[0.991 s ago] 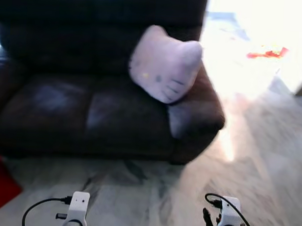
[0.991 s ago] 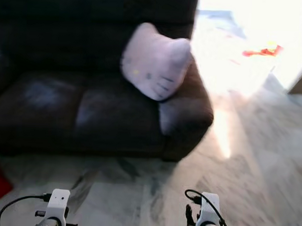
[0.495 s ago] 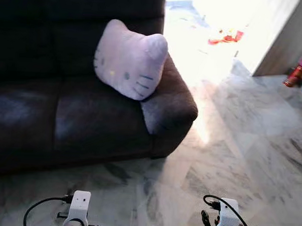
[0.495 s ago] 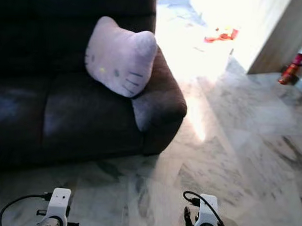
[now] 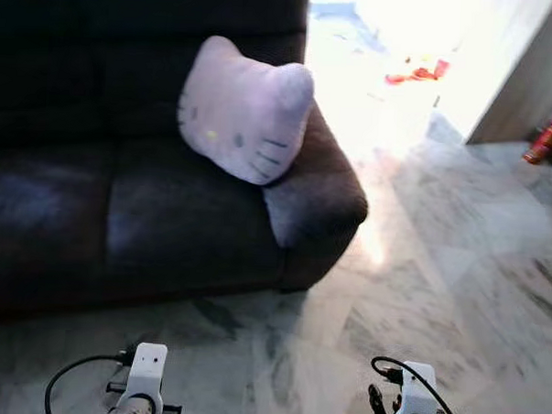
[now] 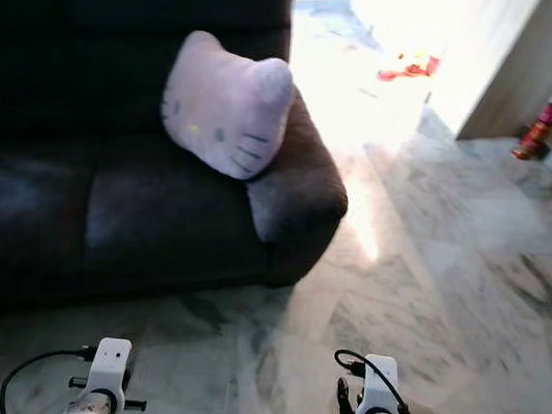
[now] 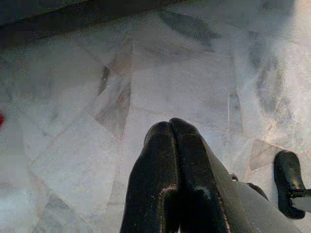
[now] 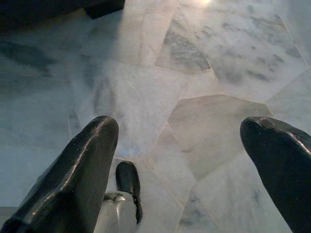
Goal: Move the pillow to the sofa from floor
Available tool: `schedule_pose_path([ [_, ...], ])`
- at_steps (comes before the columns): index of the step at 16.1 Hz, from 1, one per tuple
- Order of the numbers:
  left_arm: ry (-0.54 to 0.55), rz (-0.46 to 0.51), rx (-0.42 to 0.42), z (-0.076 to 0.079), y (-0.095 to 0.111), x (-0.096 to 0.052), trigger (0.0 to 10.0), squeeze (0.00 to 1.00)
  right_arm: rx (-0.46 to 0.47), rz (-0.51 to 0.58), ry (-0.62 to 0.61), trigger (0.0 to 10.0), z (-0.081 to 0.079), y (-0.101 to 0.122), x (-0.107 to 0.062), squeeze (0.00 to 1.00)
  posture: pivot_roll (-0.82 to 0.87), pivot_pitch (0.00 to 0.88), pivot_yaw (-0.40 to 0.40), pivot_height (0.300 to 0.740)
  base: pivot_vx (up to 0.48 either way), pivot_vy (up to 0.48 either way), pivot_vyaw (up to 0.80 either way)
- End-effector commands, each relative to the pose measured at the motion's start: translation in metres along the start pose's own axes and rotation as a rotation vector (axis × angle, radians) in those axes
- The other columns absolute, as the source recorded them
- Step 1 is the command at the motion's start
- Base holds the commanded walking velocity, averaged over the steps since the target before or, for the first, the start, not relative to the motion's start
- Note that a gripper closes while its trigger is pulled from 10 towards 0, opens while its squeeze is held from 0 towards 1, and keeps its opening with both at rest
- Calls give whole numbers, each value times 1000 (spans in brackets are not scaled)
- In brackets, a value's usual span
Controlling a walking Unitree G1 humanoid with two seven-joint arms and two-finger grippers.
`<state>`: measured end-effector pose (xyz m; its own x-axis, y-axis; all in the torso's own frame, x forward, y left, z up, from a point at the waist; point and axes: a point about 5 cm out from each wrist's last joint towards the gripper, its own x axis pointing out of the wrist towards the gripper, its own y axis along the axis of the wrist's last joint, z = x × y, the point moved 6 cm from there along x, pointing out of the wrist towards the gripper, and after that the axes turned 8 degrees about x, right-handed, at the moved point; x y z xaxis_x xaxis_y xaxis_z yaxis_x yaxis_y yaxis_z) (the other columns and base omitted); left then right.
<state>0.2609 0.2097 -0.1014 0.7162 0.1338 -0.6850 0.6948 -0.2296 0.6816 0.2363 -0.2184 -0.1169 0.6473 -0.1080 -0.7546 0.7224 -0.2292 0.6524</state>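
Both my hands hang well above the marble floor [image 5: 420, 268]: left hand [image 7: 170, 127] has its fingers pressed together with nothing between them, right hand [image 8: 180, 133] is spread wide, also empty. Further ahead, the pink cat-face pillow [image 5: 244, 109] sits on the dark sofa [image 5: 120, 200], leaning against its backrest and armrest.

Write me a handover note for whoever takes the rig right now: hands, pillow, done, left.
Left hand: shut, holding nothing, hanging well above the marble floor.
Right hand: open, holding nothing, also well above the floor.
Pillow: white cat-face cushion, on the dark sofa, propped against the backrest and the right armrest.
Done: pillow is on the sofa, not on the floor.
Left: nothing obvious; maybe confirm the pillow sits stable.
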Motion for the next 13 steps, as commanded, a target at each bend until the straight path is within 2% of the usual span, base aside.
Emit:
schedule_pose_path([
  [1, -6, -40, 10, 2, -13, -2, 10000, 0, 15, -8, 2, 10000, 0, -4, -1, 0, 43, 107, -20, 740, 0, 0, -488],
  [5, -5, -43, 9, 1, -13, -2, 10000, 0, 2, -17, 5, 10000, -2, -6, -1, 0, 45, 105, -22, 740, 0, 0, -745],
  [8, -10, -40, 8, 2, -12, -2, 10000, 0, 2, -10, -1, 10000, -1, -5, -1, 0, 46, 101, -19, 740, 0, 0, 0],
  [11, -7, -37, 11, 1, -12, -2, 10000, 0, 6, -13, -5, 10000, -1, -6, -1, 0, 48, 91, -18, 740, 260, 0, 0],
  [13, -4, -37, 13, -1, -12, -2, 10000, 0, 19, -17, 0, 10000, -2, -7, -1, 0, 48, 87, -16, 740, 266, 0, -659],
])
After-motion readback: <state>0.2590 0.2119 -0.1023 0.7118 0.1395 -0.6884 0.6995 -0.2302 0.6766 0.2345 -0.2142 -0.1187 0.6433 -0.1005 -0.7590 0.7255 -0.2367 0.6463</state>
